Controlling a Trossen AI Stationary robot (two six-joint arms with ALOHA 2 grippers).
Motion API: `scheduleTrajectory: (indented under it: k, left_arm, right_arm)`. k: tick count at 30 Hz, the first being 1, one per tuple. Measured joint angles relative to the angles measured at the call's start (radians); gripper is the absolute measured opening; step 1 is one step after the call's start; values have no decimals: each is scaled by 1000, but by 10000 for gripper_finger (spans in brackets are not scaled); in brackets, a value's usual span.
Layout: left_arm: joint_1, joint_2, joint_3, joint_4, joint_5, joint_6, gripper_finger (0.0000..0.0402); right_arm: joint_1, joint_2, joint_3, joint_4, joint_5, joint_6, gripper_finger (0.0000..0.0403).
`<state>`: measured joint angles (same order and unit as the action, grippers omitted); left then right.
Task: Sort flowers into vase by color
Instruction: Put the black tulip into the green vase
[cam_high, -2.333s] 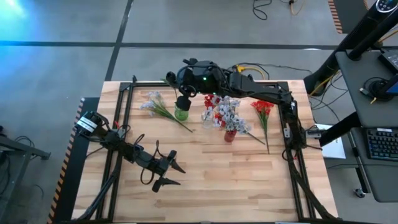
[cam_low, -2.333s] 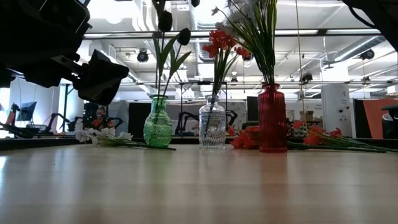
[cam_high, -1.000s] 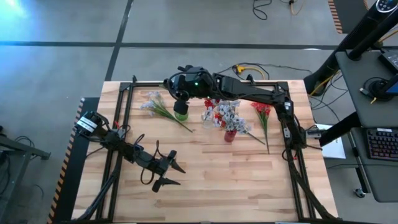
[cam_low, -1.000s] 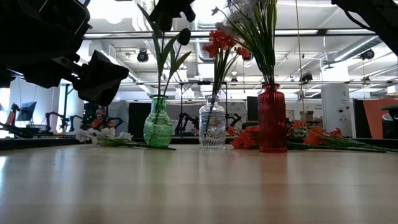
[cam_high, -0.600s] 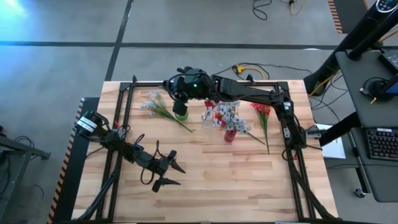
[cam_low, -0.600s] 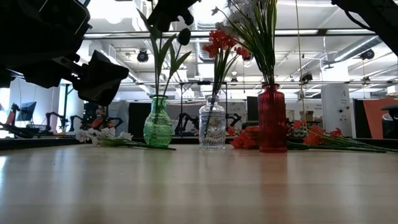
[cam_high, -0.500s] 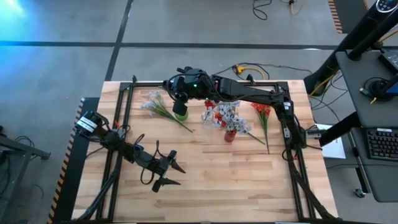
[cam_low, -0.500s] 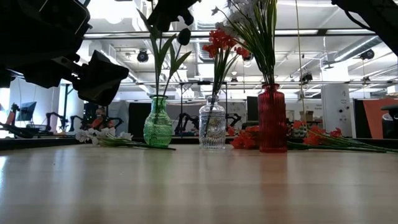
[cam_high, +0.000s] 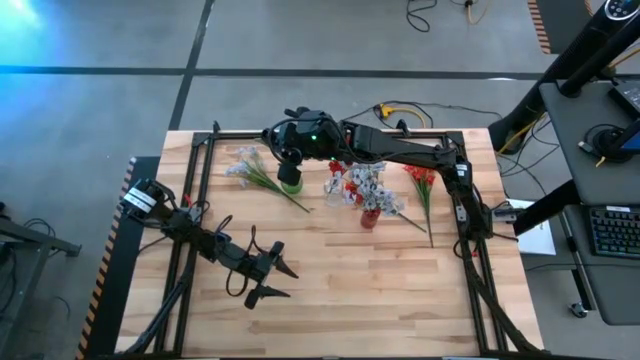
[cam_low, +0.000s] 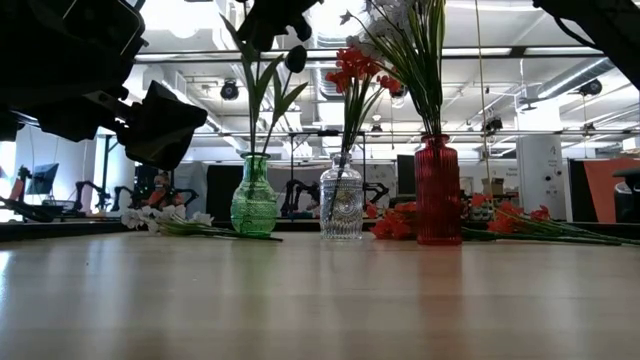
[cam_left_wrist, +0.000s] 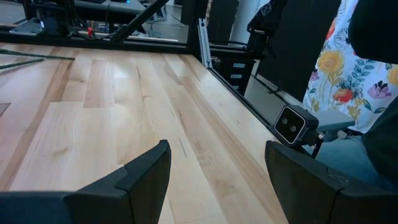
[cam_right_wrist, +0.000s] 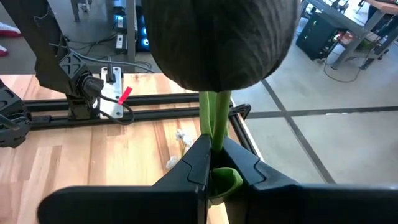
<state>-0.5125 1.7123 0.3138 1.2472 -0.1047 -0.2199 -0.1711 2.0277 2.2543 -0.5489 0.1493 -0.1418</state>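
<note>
Reaching across the table's far side, the right gripper (cam_right_wrist: 214, 163) pinches a dark-budded flower (cam_right_wrist: 224, 43) by its stem above the green vase (cam_low: 253, 197), while the left gripper (cam_left_wrist: 214, 180) waits open near the front edge.

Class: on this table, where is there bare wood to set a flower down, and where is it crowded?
Free: the near half of the table, beside the idle left gripper. Crowded: the far strip, with the green vase, clear vase, red vase and loose red flowers.

A robotics lab: concrete floor (cam_high: 300, 40), ceiling ducts (cam_low: 560, 95), other arm rigs (cam_low: 90, 190)
</note>
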Motion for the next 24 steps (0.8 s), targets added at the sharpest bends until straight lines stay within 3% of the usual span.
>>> scheduleTrajectory:
  k: [14, 24]
  left_arm:
    - [0, 0, 0, -1, 0, 0, 242]
    - [0, 0, 0, -9, 0, 0, 242]
  right_arm:
    - [0, 0, 0, -9, 0, 3, 24]
    - [0, 0, 0, -23, 10, 14, 108]
